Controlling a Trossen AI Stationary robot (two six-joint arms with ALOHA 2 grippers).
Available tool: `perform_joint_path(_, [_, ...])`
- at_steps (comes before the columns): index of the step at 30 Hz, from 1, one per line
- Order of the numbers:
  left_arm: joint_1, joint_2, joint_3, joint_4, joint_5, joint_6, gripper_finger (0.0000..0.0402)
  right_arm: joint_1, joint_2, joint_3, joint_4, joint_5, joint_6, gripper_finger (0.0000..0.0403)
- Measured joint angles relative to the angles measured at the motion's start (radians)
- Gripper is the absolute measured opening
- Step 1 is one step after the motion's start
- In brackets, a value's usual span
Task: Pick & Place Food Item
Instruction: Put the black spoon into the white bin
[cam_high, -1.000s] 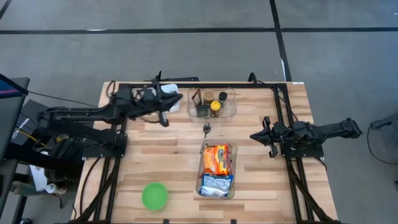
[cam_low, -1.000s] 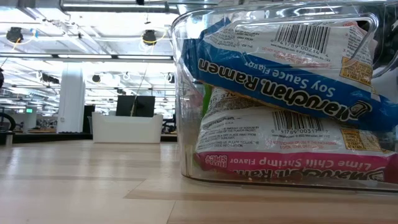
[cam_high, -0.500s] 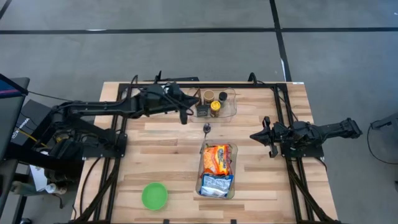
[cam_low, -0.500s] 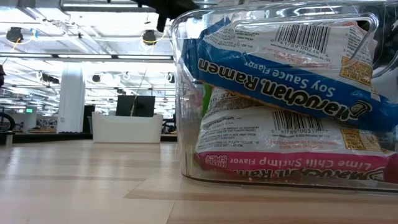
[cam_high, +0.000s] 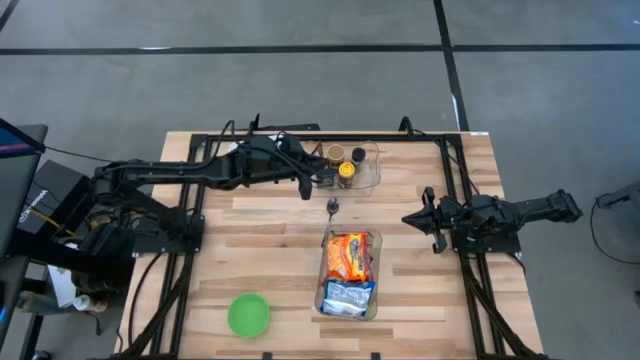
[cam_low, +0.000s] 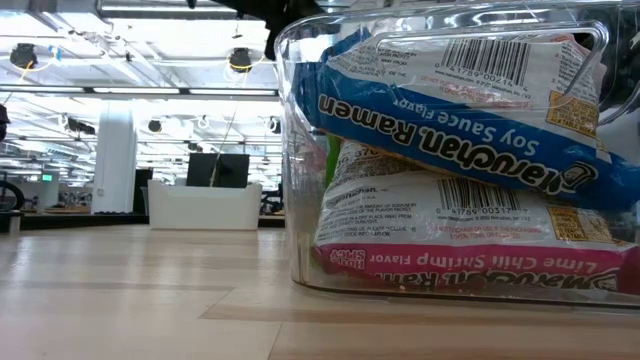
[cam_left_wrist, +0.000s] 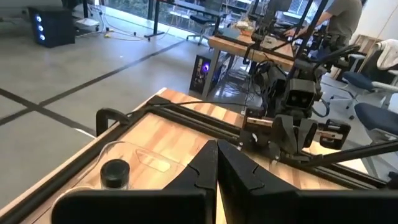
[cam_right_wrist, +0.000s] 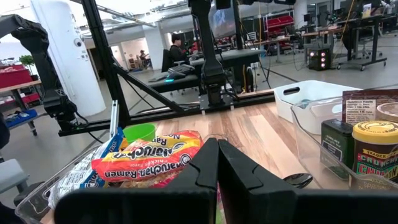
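Your left end effector is reaching across the back of the light wooden surface. It hangs over the near edge of the clear plastic bin of jars and spice tins. Its two dark fingers are pressed tight together and they hold nothing.

In the left wrist view you can see a small jar with a black lid in that bin, just ahead of the fingers.

Your right end effector waits at the right side of the surface. Its fingers are pressed together too, and it holds nothing.

The food is in the long clear plastic tub in the middle of the surface. An orange and yellow ramen packet lies at the back of the tub. A blue and white ramen packet lies at the front of it. In the low view, the blue soy sauce packet sits on top of a pink lime chili shrimp packet.

A small dark spoon lies on the wood between the bin and the tub. A round green bowl sits near the front left corner, well away from both arms. A white tray shows in the right wrist view, beyond the bin.
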Motion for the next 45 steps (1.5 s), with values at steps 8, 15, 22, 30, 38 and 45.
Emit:
perform_joint_path(8, [0.0,0.0,0.0,0.171,0.0,-0.048,0.0,0.0,0.0,0.0,0.0,0.0,0.0,0.0])
perform_joint_path(15, [0.001,0.0,0.0,0.394,0.0,-0.043,0.0,0.0,0.0,0.0,0.0,0.0,0.0,0.0])
perform_joint_path(22, [0.001,0.001,0.0,0.39,0.0,-0.042,0.0,0.0,0.0,0.0,0.0,0.0,0.0,0.0])
perform_joint_path(30, [0.001,0.007,-0.002,0.17,0.0,-0.047,0.0,0.0,0.0,0.0,0.0,0.0,0.0,0.0])
perform_joint_path(38, [-0.001,0.007,-0.002,-0.154,0.0,-0.1,0.0,0.0,0.0,0.0,0.0,0.0,0.0,0.0])
perform_joint_path(45, [-0.016,0.007,-0.062,-0.231,-0.001,-0.123,0.0,0.0,0.0,0.0,0.0,0.0,0.0,0.0])
